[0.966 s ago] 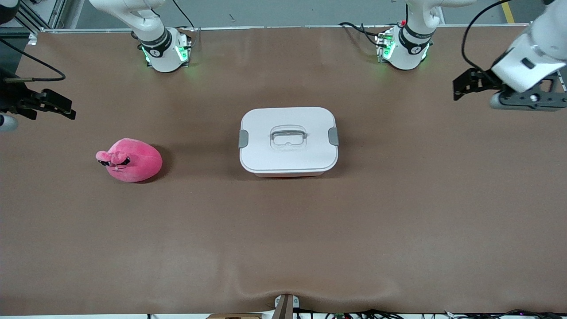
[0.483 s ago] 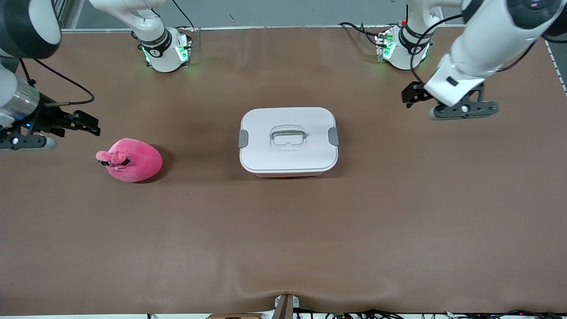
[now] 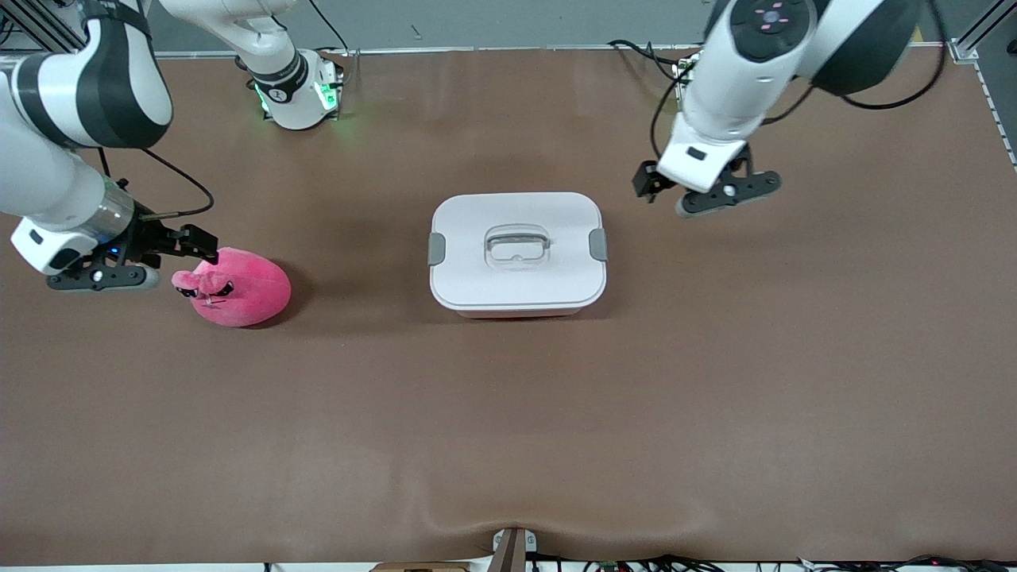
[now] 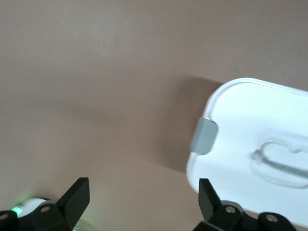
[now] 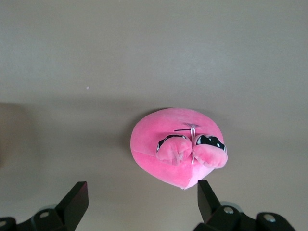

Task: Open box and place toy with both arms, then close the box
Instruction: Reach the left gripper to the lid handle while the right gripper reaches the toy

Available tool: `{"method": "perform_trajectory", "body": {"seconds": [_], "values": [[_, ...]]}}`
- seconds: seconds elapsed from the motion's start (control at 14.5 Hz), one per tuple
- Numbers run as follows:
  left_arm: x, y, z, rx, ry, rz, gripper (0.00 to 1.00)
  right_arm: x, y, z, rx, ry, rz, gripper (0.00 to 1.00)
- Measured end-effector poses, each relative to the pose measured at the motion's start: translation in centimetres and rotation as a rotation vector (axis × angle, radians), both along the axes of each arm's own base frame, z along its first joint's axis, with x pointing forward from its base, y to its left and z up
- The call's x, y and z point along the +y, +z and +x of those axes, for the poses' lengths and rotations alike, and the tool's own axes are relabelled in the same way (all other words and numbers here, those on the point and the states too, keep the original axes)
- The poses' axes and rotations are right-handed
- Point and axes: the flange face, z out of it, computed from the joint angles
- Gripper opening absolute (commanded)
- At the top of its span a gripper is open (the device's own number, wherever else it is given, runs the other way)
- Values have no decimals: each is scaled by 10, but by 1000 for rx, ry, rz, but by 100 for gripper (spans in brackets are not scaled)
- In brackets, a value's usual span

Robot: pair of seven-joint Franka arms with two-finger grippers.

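Note:
The box (image 3: 516,278) stands shut in the middle of the table, with a white lid (image 3: 556,222), a clear handle (image 3: 517,244) and two grey clips (image 3: 436,249). The hot-pink toy (image 3: 238,287) lies toward the right arm's end. My right gripper (image 3: 203,245) hovers open high above the toy. In the right wrist view the toy (image 5: 175,147) lies just ahead of that open right gripper (image 5: 141,195). My left gripper (image 3: 645,183) hangs open over the table beside the box's corner. The left wrist view has the left gripper (image 4: 142,195) empty, with the box lid (image 4: 250,120) and one clip (image 4: 203,136) ahead.
The brown table cover (image 3: 508,413) spreads wide around the box and toy, with a ripple at its near edge (image 3: 508,520). The right arm's green-lit base (image 3: 298,91) stands at the table's edge farthest from the front camera. Cables run along the near edge.
Both arms have swung in from the table's ends. The right gripper has come down toward the toy, and the left gripper has moved to the box's corner. Both stay open.

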Motion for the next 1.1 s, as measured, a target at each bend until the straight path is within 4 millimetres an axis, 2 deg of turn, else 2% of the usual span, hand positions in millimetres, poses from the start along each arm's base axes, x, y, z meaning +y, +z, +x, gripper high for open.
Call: {"method": "perform_trajectory", "body": {"seconds": [0.34, 0.62, 0.76, 0.83, 0.9, 1.1], "values": [[-55, -38, -11, -10, 292, -31, 100, -17, -47, 9, 63, 37, -3, 100], [-103, -60, -27, -13, 583, -83, 100, -18, -89, 11, 75, 47, -6, 99], [-130, -72, -41, -2, 707, -105, 100, -18, -99, 9, 81, 84, -3, 94], [-142, -77, -47, 1, 761, -113, 100, -20, -100, 8, 83, 90, -2, 85], [-150, -83, -50, -5, 812, -117, 100, -22, -100, 8, 84, 91, -1, 78], [-168, -100, -55, -54, 916, -102, 100, -30, -102, 8, 79, 82, -1, 68]]}}
